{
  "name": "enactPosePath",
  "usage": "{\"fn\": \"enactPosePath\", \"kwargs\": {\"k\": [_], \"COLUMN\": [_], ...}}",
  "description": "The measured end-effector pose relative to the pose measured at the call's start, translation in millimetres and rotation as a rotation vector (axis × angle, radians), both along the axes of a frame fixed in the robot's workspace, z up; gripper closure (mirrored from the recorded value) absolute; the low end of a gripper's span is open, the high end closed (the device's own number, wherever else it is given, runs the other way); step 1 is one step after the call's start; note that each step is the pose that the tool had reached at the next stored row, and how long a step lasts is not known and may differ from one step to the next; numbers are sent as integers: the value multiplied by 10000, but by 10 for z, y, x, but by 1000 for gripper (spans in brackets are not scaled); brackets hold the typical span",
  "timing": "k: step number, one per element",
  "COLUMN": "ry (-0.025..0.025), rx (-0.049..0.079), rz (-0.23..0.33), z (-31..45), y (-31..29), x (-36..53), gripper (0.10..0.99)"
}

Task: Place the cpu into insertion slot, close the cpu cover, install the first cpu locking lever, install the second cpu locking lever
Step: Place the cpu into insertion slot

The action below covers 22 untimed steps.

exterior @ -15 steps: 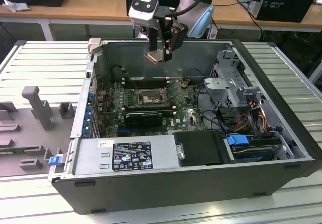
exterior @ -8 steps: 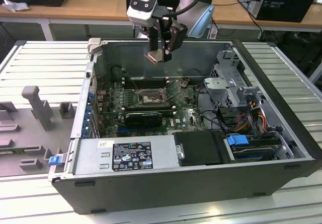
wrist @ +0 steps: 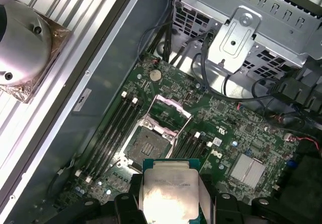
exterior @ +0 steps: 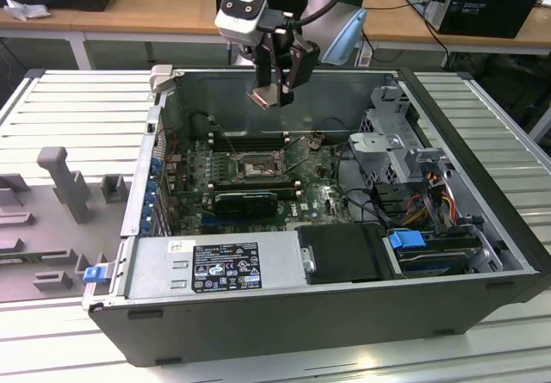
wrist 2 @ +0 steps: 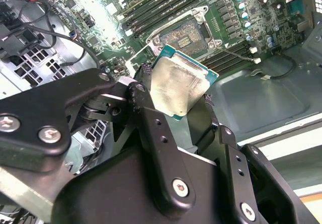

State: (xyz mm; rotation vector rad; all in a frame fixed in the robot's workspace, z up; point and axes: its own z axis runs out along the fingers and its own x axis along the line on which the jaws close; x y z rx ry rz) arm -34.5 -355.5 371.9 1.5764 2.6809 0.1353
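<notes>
Black rectangular label (exterior: 225, 266) on grey metal power-supply box (exterior: 277, 258): white print and symbols, too small to read. Small white sticker (exterior: 179, 247) beside it: unreadable. Green circuit board (wrist: 236, 133): white printed lettering (wrist: 215, 155) in first wrist view, not legible. Small flat square silver-grey cpu (wrist: 168, 189): faint engraved lines on top face, illegible.

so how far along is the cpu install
Early. Done: the cpu is picked up, clamped in the pincer above the open case. The insertion slot is bare and the cpu cover stands open beside it. Seating the chip, closing the cover and both levers are all left.
</notes>
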Motion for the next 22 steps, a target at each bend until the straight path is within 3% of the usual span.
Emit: {"fn": "enactPosePath", "kwargs": {"k": [11, 17, 20, 22], "ry": [0, 0, 0, 1], "rx": [-1, -1, -1, -3], "rz": [-541, -1638, -2629, -2831], "z": [-2, -14, -26, -36], "y": [0, 0, 0, 0], "x": [0, 0, 0, 0], "gripper": [557, 557, 557, 557]}}
